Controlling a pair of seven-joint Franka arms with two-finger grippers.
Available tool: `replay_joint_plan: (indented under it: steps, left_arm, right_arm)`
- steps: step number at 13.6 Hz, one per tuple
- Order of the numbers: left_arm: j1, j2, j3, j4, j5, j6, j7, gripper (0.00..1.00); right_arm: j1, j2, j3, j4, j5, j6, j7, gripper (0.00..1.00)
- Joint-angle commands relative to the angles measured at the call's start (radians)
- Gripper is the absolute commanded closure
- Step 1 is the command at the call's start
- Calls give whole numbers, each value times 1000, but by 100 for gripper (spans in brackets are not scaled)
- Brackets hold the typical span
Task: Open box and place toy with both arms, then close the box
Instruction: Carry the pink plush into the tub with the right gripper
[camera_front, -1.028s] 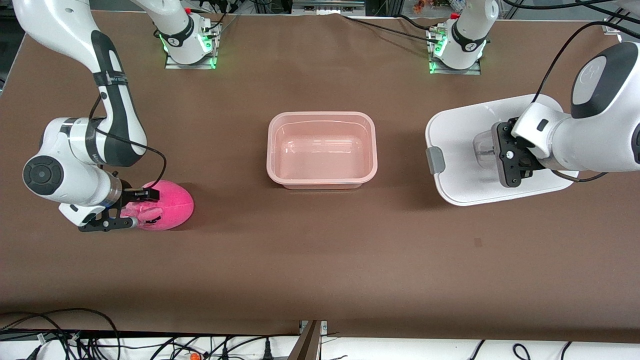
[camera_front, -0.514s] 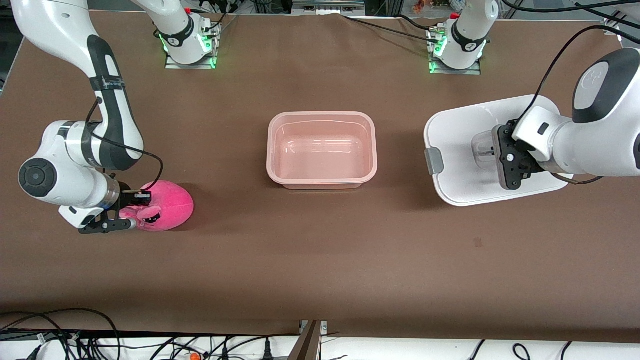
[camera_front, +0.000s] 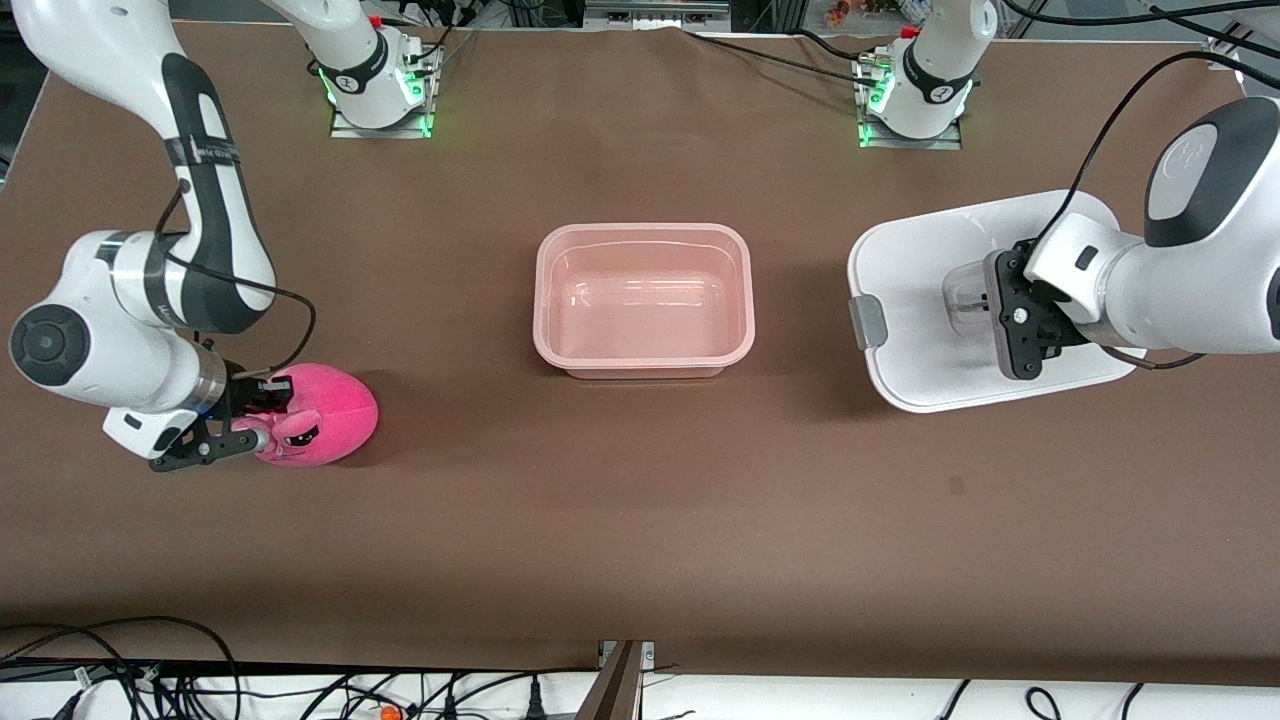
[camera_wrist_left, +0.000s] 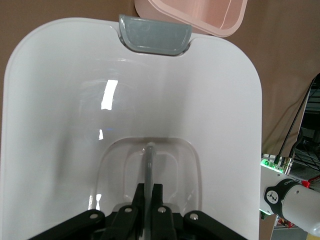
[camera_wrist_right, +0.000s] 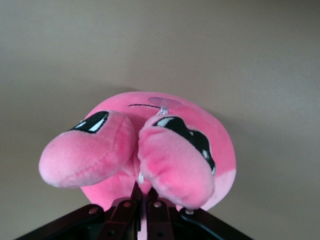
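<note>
Box is used as the landmark: it stands lidless at mid-bench, so that the toy can be dropped straight in. Lid is kept beside the box toward the left arm's end, its grey clip facing the box; it is pinched at its recessed handle by the left claw, ready for refitting. Toy lies well apart from the box toward the right arm's end and slightly nearer the camera. It is gripped by the right claw, pressed together on the plush, presumably for lifting.
</note>
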Motion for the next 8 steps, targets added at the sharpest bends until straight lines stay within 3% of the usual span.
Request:
replay_joint_plan:
  steps: [1, 4, 8]
  left_arm:
    - [2, 8, -1, 28, -23, -5, -2, 100]
    - [2, 8, -1, 28, -23, -5, -2, 100]
    - [0, 8, -1, 28, -24, -5, -3, 100]
  right_arm:
    - [42, -24, 6, 130, 8, -186, -98, 100]
    - [140, -24, 6, 256, 11, -350, -127, 100]
    - [333, -17, 6, 357, -8, -420, -233, 100]
